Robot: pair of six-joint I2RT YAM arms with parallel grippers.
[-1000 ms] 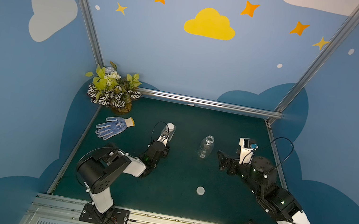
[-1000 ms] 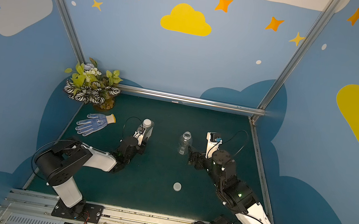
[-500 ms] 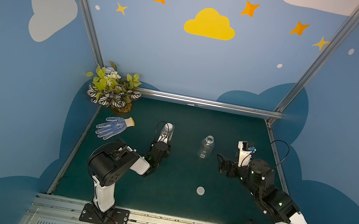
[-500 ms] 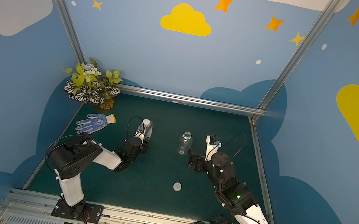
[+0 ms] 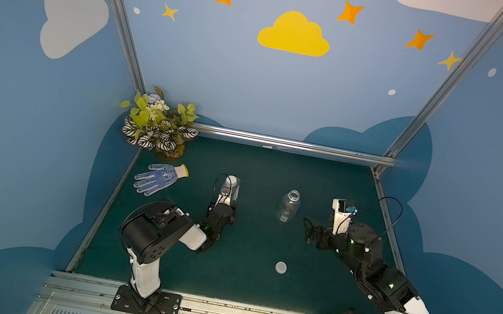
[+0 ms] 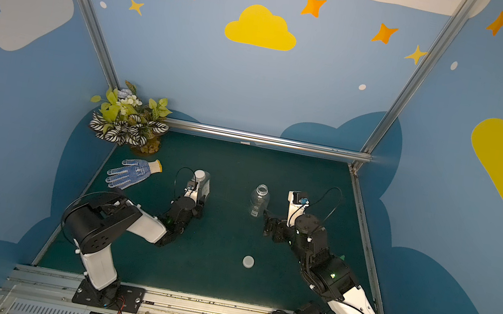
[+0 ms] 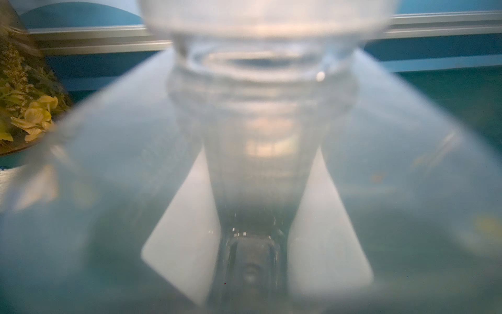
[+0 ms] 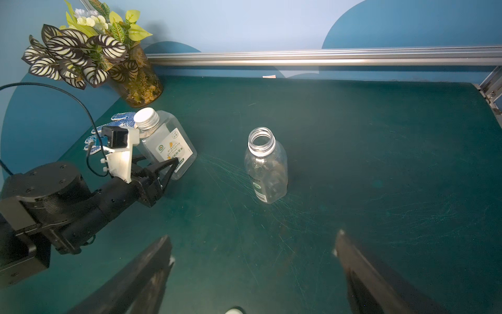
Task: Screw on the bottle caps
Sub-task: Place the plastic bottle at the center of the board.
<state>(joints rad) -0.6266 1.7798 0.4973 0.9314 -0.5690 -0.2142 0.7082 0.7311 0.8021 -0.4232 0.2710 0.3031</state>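
Over the last second the left arm's elbow has swung in toward the bottle. The left gripper (image 8: 159,164) stands around the foot of the rectangular bottle (image 8: 168,146), which wears a white cap (image 8: 146,117); I cannot tell whether it presses. The label reads "Organic", and the rest is too small to read. The right gripper (image 8: 254,236) gapes wide and empty, near the uncapped round bottle (image 8: 266,168). A loose cap (image 5: 281,267) lies alone on open mat (image 5: 274,176), well clear of the back rail (image 5: 294,144).

Loose cap (image 5: 281,267) white; glove (image 5: 157,179) blue-dotted; mat (image 5: 247,234) dk green; plant leaves (image 5: 155,139) b/w-striped.
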